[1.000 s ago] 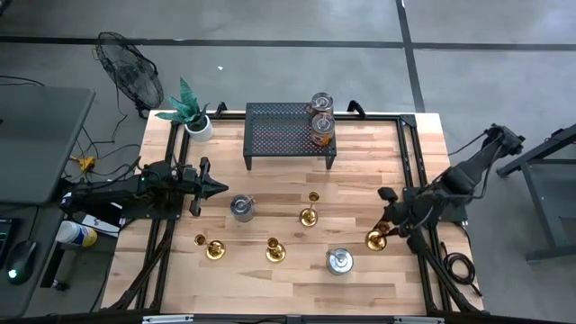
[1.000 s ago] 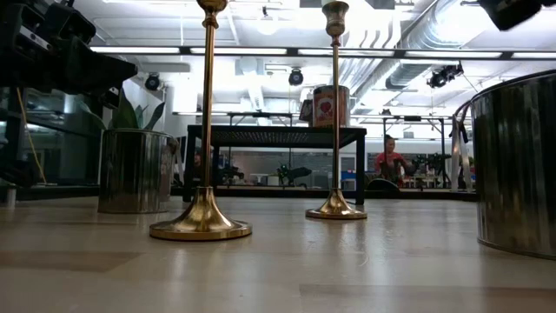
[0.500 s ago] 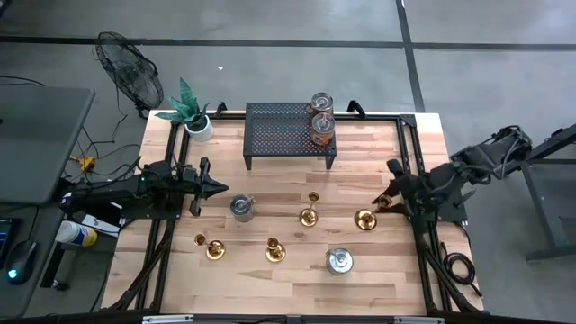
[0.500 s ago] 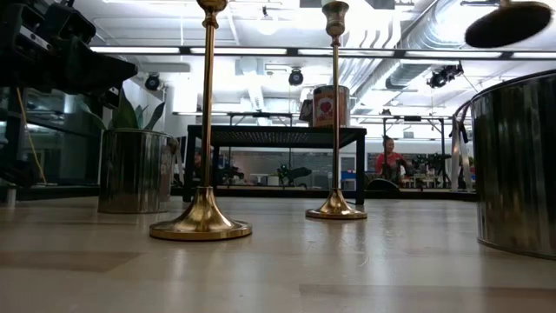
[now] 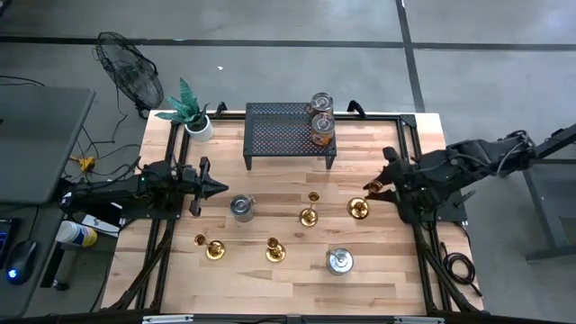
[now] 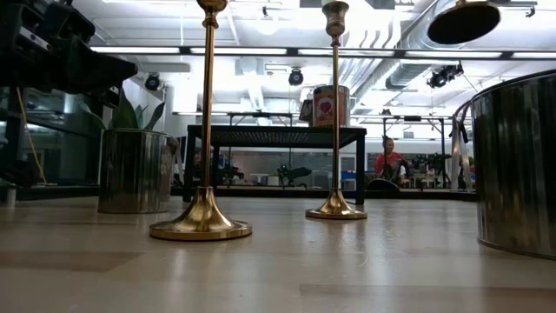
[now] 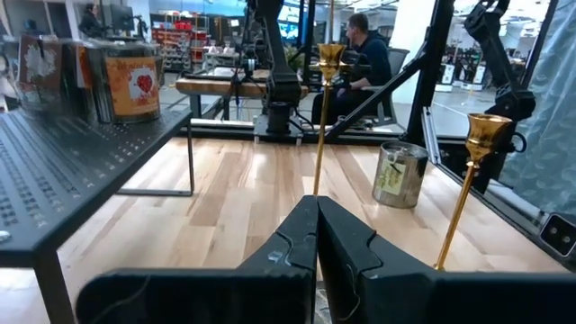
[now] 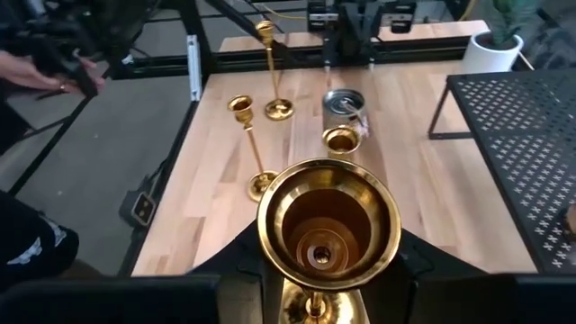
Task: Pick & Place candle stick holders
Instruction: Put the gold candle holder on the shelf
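My right gripper hangs over the table's right part, shut on a gold candle stick holder. That holder's wide flared hollow end faces the right wrist camera. In the low view it is a dark oval high above the table. Three more holders stand upright on their round bases on the wood: near left, near middle and centre. My left gripper waits shut at the table's left. My right gripper pinches the holder between its two fingers, on the slim part just behind the flared end. The fingers slant down from the table's right side. The holder is lifted clear of the table. The flare and the frame's edge hide the contact itself.
A silver tin stands left of centre and another near the front. A black mesh shelf with jars stands at the far edge, with a potted plant at the far left. A person's hand shows beyond the table.
My right gripper has risen and swung toward the table's far edge and a little toward its left, carrying the holder up from near the right front. It has tipped somewhat as it went. The holder has stayed in its fingers, clear of the table.
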You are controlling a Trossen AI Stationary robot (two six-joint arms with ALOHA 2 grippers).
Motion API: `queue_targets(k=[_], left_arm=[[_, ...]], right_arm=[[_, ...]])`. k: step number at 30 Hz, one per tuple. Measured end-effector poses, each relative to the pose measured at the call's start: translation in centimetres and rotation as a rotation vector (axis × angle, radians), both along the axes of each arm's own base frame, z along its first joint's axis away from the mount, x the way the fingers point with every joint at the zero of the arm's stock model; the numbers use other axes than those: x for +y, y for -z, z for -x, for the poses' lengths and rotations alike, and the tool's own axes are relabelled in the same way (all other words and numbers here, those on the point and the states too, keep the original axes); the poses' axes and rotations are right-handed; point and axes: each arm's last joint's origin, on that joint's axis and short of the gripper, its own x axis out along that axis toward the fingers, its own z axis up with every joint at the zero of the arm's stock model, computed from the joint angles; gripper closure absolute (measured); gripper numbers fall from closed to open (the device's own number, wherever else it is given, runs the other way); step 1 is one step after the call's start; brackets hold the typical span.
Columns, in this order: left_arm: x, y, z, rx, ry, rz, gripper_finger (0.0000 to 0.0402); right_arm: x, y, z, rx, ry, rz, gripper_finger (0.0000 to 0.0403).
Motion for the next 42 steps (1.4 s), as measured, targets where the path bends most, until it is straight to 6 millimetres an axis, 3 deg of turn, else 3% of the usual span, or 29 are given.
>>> queue_targets(k=[7,12,17,22,26,32,42], left_arm=[[0.1,-0.7,0.0,-0.074,-0.050,0.014,0.0401],[0.3,-2.4,0.4,-0.171,-0.105,0.110,0.0401],[0.4,-4.9,1.1,-0.319,-0.150,0.136,0.0401],[0.5,-6.1,1.5,-0.385,-0.170,0.198,0.0401],[0.4,-6.3,1.6,-0.392,-0.141,0.293,0.0401],[0.3,-6.3,1.6,-0.387,-0.066,0.446,0.0401],[0.3,-6.4,1.6,-0.400,-0.054,0.500,0.0401]], right_arm=[[-0.4,-0.5,-1.6,0.018,0.047,-0.007,0.0312],[-0.9,-1.2,-2.6,0.014,0.087,-0.008,0.0299],[-1.4,-2.3,-3.3,-0.005,0.125,-0.013,0.0311],[-2.0,-2.8,-4.0,-0.011,0.162,-0.012,0.0307],[-2.4,-3.0,-4.5,-0.033,0.185,-0.019,0.0296],[-2.7,-3.2,-4.7,-0.051,0.202,-0.022,0.0313],[-2.9,-3.1,-4.8,-0.053,0.230,-0.008,0.0301]])
